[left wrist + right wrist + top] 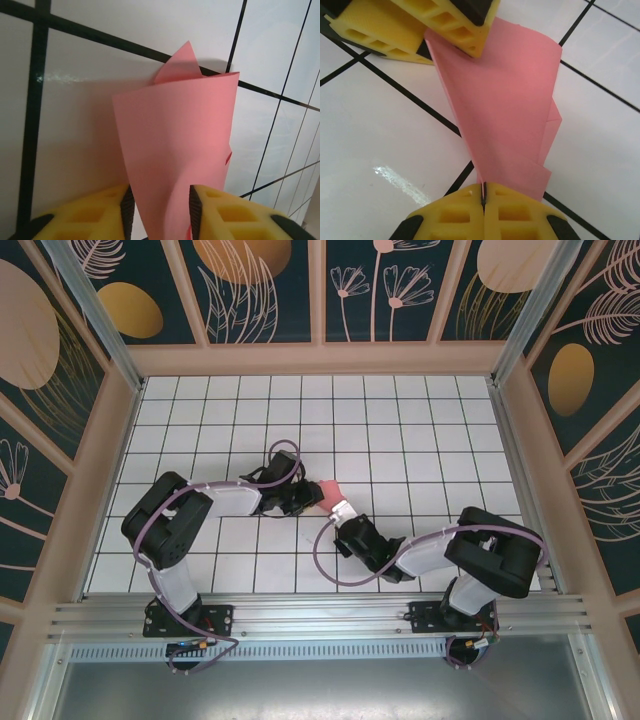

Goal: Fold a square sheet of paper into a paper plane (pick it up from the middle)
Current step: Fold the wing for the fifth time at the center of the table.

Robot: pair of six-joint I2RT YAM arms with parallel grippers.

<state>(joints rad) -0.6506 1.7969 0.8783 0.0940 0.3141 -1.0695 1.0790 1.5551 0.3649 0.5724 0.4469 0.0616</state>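
I see right gripper (483,192) clamped on folded pink sheet (505,100), left gripper (160,202) parted around it, gridded table (400,420) beneath, patterned walls (260,290) around.

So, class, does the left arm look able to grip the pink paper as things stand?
Probably yes: the folded pink paper sits between the parted fingers of the left pincer, with nothing in the way. The right pincer is shut on its far end, steadying it.
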